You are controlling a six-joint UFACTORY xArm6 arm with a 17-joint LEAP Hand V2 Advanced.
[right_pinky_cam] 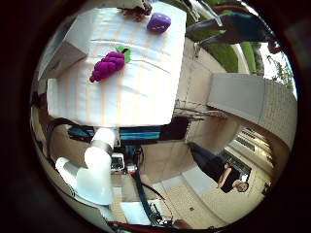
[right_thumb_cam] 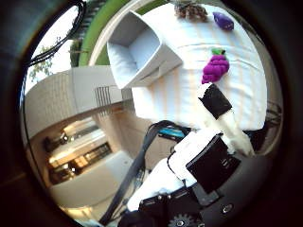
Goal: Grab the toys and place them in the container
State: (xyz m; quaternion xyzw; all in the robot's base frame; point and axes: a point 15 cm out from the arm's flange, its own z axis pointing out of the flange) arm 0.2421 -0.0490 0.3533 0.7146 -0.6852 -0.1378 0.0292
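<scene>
A: Hand [right_thumb_cam: 215, 142] is seen nearest, one finger [right_thumb_cam: 218, 106] stretched out straight with its tip just short of the purple grape toy [right_thumb_cam: 216, 68]. Nothing is held.

B: Where is the grape toy placed?

A: On the striped tablecloth [right_pinky_cam: 141, 92], around the middle of the table, apart from the hand. The grey container [right_thumb_cam: 137, 49] is set near one edge, beside the grapes. Farther off, toward the far edge, a purple rounded toy [right_pinky_cam: 159, 22] is found, and a brown toy [right_thumb_cam: 191, 10] just beside it.
</scene>
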